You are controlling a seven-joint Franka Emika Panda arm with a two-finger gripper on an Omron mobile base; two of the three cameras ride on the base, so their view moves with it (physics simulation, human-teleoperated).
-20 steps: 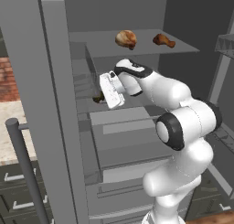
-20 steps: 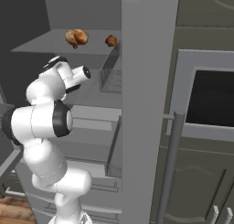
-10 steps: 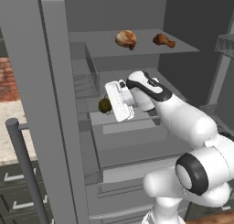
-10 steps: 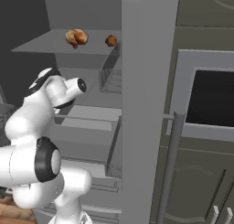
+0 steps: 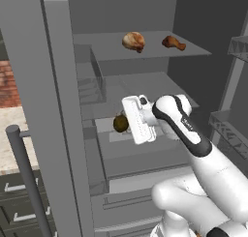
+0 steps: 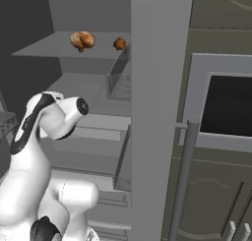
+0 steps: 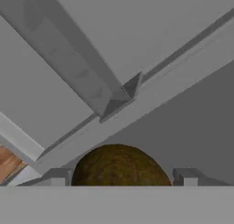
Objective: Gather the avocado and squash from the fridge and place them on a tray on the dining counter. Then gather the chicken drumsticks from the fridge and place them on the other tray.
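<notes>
Two golden-brown chicken drumsticks lie on the upper grey shelf [image 5: 150,48] of the open fridge, well apart from each other: the larger, paler piece [image 5: 133,40] toward the left and the smaller, redder piece [image 5: 173,42] toward the right in the left base view. In the right base view the same pair sits on that shelf, the bigger one [image 6: 82,39] left of the small one [image 6: 119,43].

Lower down, the white arm reaches into the fridge at the level of the middle shelf [image 5: 145,83]. Its white hand [image 5: 138,119] is turned toward the small dark olive-brown avocado [image 5: 120,123], which it holds between its fingers.

In the hand view the avocado [image 7: 119,167] lies close up at the bottom, between the two small grey fingers [image 7: 57,176]. The fingers stand wide apart, one on each side of the dull skin, and hold it. Behind the fruit run the grey inner walls and a slanting rib of the fridge.
</notes>
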